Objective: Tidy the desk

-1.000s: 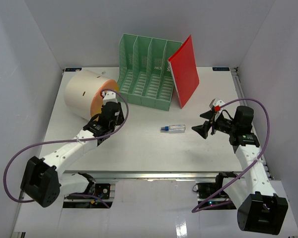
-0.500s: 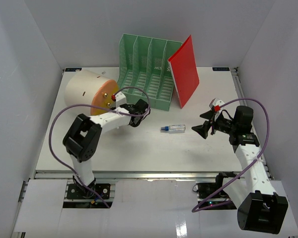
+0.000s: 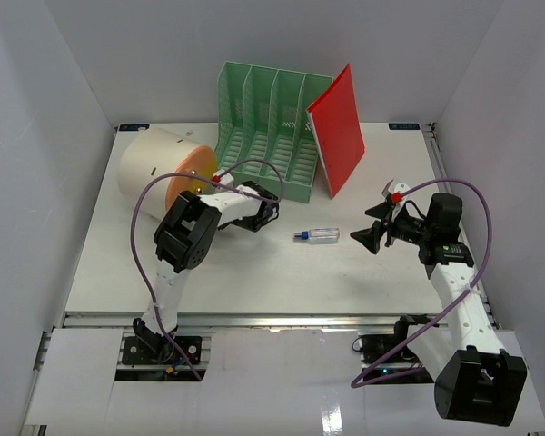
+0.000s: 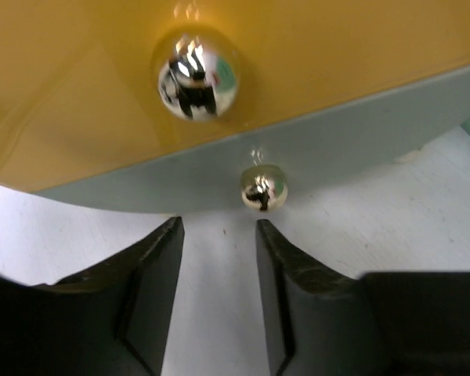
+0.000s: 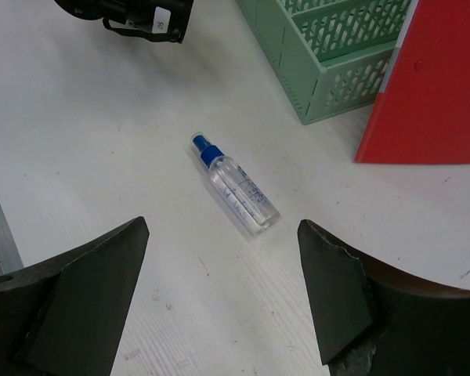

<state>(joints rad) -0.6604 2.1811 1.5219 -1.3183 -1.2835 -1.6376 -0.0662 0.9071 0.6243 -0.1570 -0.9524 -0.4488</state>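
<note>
Bench [image 3: 254, 272] fills the middle of the top view, flat and white, with walls on three sides and both arm bases at its near edge. Everything else sits on it.

Left gripper [image 4: 218, 227]: jaws a narrow gap apart, nothing between them, bare bench visible through the gap. It is low and aimed at the orange face [image 4: 78, 86] of the beige cylinder [image 3: 150, 173], tips just short of it, not touching as far as the wrist view shows. A shiny metal knob [image 4: 197, 74] is on the orange face. A second, smaller knob [image 4: 262, 188] shows lower, against a grey band under the orange. The cylinder lies on its side at far left of the bench, orange face turned toward the centre. In the top view the left arm is folded tight beside the cylinder.

Right gripper [image 3: 372, 225]: jaws spread wide, empty. It hangs over the right half of the bench, pointed at the spray bottle [image 3: 317, 235] and apart from it.

The spray bottle is clear with a blue cap and lies on its side near bench centre, between the two grippers, cap end toward the left arm.

Green file rack [image 3: 268, 127] stands at the far edge, middle. Red folder [image 3: 338, 127] stands tilted, leaning on the rack's right end, lower edge on the bench.
</note>
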